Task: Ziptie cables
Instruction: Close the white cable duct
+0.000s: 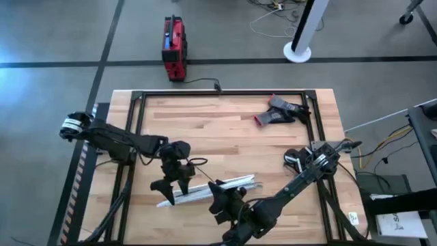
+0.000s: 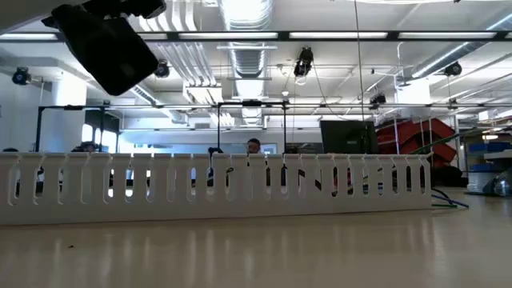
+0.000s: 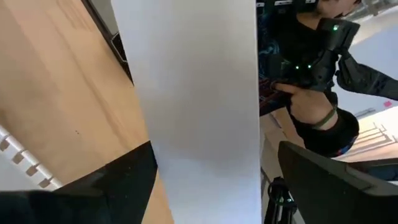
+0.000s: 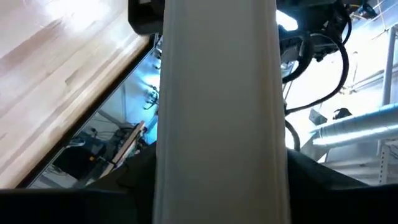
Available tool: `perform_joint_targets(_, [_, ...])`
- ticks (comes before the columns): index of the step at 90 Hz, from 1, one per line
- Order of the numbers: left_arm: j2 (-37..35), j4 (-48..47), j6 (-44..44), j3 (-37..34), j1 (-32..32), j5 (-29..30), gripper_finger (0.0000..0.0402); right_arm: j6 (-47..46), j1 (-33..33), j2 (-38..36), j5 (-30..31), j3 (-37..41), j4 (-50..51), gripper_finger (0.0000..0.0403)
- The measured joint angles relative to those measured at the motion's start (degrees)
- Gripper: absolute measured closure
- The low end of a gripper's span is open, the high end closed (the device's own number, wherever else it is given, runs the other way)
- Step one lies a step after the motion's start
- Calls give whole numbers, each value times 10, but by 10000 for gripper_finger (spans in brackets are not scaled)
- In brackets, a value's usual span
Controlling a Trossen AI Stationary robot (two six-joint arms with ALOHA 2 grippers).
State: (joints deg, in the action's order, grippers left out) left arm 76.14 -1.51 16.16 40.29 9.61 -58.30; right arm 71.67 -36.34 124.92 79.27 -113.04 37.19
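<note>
Wooden table (image 1: 225, 123) under bright workshop lights, both grippers at the white slotted channel (image 1: 208, 189).
Left gripper (image 1: 172, 189) straddles its 9 o'clock end, right gripper (image 1: 222, 201) its middle; I cannot tell either grip. Cables (image 2: 308, 178) show faintly through the slots; I see no ziptie. Bare wood lies toward 12 o'clock, near a pair of black-and-red gloves (image 1: 280, 113).

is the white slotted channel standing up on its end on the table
No. In the high view the white slotted channel lies flat along the table, with the left end effector and right end effector at it.
</note>
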Motion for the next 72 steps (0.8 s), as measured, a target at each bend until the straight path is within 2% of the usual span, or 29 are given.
perform_joint_targets(39, [0, 20, 5, -6, 10, 6, 96, 13, 2, 0, -8, -2, -13, 195])
perform_joint_targets(48, [0, 20, -5, -6, 16, 9, 124, 14, 2, 0, -8, -2, -18, 195])
perform_joint_targets(59, [0, 13, 5, -6, 17, 26, 185, 20, 2, 0, -9, -2, -16, 195])
perform_joint_targets(72, [1, 11, 4, -7, 17, 27, 188, 24, 2, 0, -17, -2, -16, 192])
